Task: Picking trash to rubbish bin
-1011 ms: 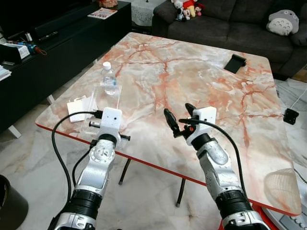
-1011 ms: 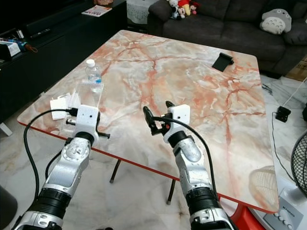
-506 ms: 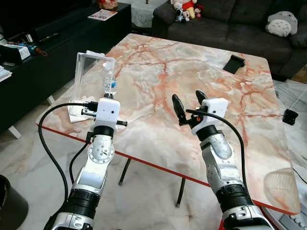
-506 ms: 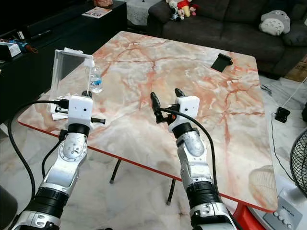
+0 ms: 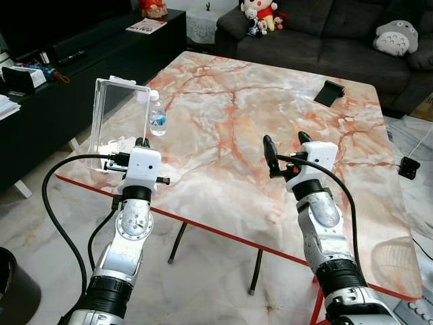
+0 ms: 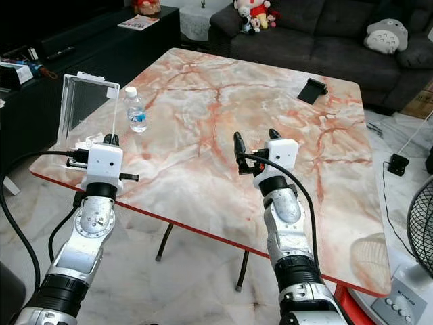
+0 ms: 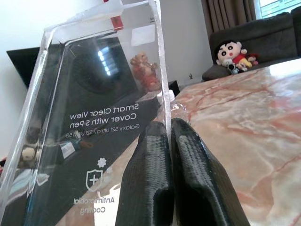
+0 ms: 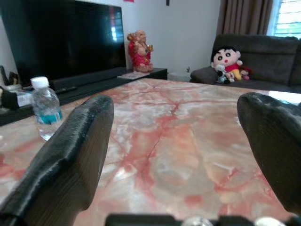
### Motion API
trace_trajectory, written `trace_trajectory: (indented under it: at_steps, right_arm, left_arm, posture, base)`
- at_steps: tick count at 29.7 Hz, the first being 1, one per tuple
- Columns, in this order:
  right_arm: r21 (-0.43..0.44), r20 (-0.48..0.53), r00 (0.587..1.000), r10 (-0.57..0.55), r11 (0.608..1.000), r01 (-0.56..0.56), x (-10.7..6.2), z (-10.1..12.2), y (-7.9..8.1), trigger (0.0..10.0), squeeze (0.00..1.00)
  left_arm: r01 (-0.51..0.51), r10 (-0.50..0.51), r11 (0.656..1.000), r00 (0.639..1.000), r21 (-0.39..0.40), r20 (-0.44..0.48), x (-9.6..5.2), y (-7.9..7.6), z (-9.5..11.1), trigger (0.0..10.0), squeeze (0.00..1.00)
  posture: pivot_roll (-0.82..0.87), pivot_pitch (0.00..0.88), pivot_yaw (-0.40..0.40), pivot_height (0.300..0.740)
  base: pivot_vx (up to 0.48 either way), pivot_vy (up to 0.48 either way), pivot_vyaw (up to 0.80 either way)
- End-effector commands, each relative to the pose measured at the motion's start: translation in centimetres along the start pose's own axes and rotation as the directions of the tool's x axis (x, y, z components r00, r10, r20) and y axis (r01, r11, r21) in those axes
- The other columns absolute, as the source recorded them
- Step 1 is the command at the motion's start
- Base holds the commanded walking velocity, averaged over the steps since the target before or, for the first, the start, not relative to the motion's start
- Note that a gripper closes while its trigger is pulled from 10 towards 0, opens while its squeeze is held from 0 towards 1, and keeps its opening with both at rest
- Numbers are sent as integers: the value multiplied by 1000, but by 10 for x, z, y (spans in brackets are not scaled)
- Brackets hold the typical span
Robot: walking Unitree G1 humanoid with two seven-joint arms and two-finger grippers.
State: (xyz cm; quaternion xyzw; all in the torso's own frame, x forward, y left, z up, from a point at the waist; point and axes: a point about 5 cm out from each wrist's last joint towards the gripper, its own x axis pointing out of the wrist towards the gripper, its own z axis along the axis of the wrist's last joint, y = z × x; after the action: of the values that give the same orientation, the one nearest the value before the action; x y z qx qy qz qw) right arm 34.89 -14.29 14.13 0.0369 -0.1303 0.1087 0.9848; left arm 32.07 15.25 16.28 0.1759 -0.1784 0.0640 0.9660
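Observation:
My left gripper is shut on the edge of a clear plastic phone-cover box and holds it upright above the table's near left corner. In the left wrist view the box stands pinched between the black fingers, its printed label showing mirrored. A small water bottle stands on the marble table just behind the box. My right gripper hovers open over the table's near middle, nothing between its fingers.
A white packet lies near the table's left corner. A black phone stand sits at the far right. A dark TV bench runs along the left, a sofa behind. A dark bin stands at lower left.
My left gripper has lifted the clear box off the table and stood it upright. The right gripper rose and shifted right, staying open. The camera has shifted a little.

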Motion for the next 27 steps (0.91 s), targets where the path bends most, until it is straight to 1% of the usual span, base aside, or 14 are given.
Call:
trace_trajectory:
  at_steps: [1,4,11,16,23,27]
  right_arm:
    - [2,14,1000,2,1000,-2,4,3,3,10000,0]
    - [8,17,1000,3,1000,-3,4,2,4,10000,0]
    - [9,13,1000,-2,1000,2,2,0,3,10000,0]
    - [6,12,1000,-3,1000,3,3,1,0,10000,0]
    - [6,14,1000,-9,1000,9,4,2,-1,10000,0]
    - [8,10,1000,-10,1000,10,2,1,-1,10000,0]
  left_arm:
    - [2,-3,1000,1000,9,31,2,-1,6,10000,0]
    - [18,-18,1000,999,5,43,4,-4,8,10000,0]
    - [22,-22,1000,999,-1,45,4,-5,8,10000,0]
    - [51,-51,999,998,-10,29,3,-11,5,10000,0]
    - [55,-55,998,998,-8,26,3,-10,5,10000,0]
    - [52,-52,999,998,-9,24,2,-9,4,10000,0]
  posture:
    - [11,0,-25,740]
    - [7,0,-21,740]
    - [6,0,-21,740]
    - [5,0,-28,740]
    - [8,1,-33,740]
    - [10,16,-34,740]
  base:
    - [0,0,0]
    - [0,0,0]
    - [0,0,0]
    - [0,0,0]
    - [0,0,0]
    - [0,0,0]
